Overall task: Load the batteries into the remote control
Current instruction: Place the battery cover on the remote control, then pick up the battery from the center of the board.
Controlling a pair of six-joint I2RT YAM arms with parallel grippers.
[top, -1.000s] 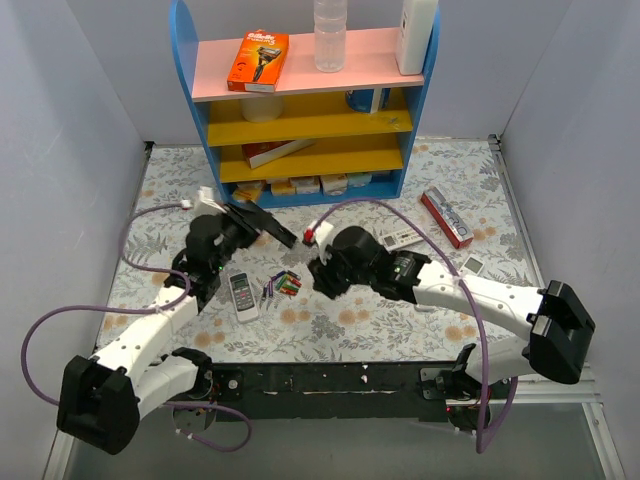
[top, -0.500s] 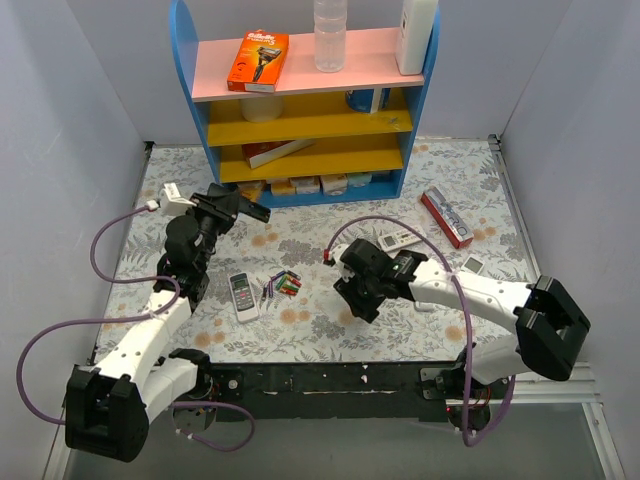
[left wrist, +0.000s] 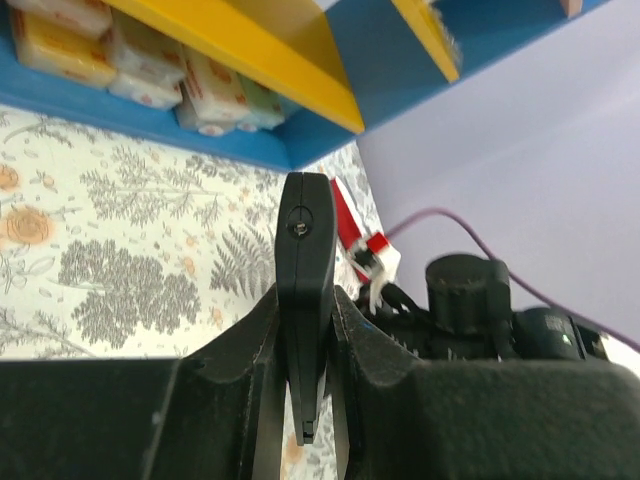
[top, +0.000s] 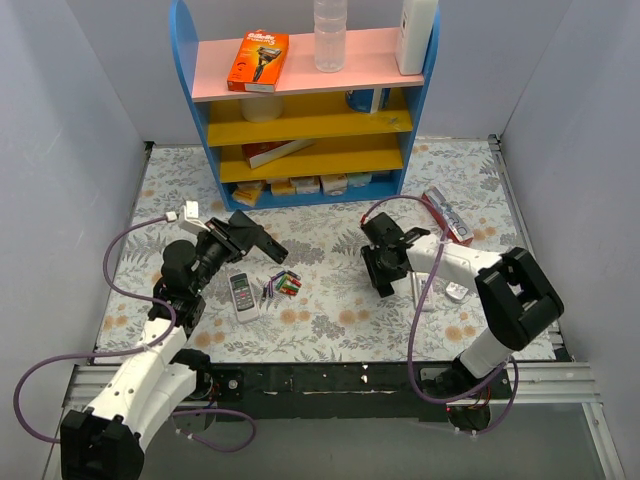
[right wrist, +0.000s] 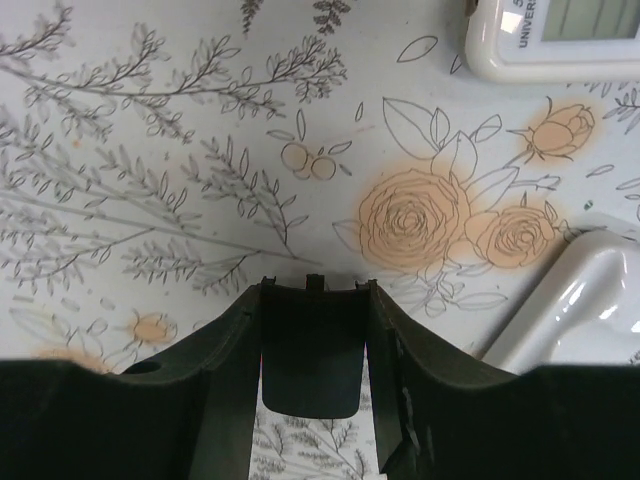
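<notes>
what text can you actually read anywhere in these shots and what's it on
"Gillette": orange box on the pink shelf.
"UNIVERS", cut off by the frame edge: white remote, right wrist view.
Too small to read: labels on the bottle, the red box, the yellow packets.

Top: fixed high behind the near edge, looking down across the table (top: 330, 320) to the far shelf (top: 310, 78). Left wrist: low, facing far-right — shares the shelf's foot (and the right arm (left wrist: 470, 300)). Right wrist: close, straight down on table.
</notes>
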